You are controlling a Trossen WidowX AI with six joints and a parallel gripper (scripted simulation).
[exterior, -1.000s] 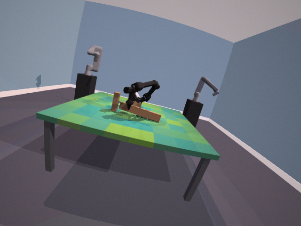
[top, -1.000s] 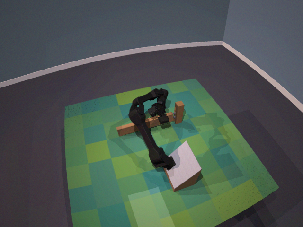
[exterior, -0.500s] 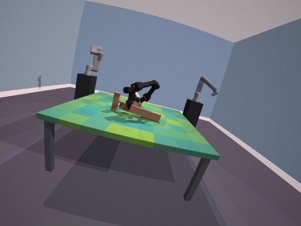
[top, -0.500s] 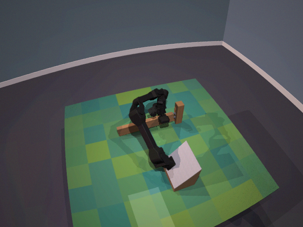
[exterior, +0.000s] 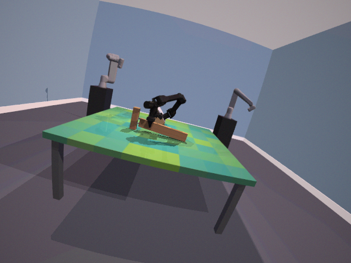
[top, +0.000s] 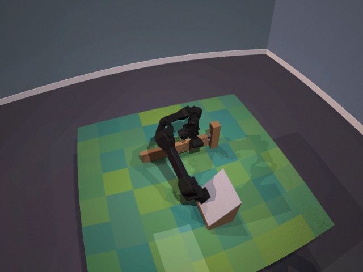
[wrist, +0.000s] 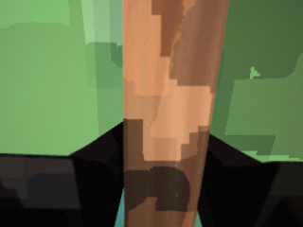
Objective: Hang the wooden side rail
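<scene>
Gripping the wooden side rail (top: pixel 164 151) near its hooked end, the fingers (top: pixel 197 142) are holding it tilted beside the headboard post (top: pixel 214 134), far end resting on the worktop (top: pixel 117 181).

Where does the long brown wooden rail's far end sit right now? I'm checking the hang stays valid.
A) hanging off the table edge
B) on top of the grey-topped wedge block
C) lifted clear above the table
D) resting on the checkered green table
D: the long brown wooden rail slopes down from the black claw and its low end meets the checkered green table.
</scene>
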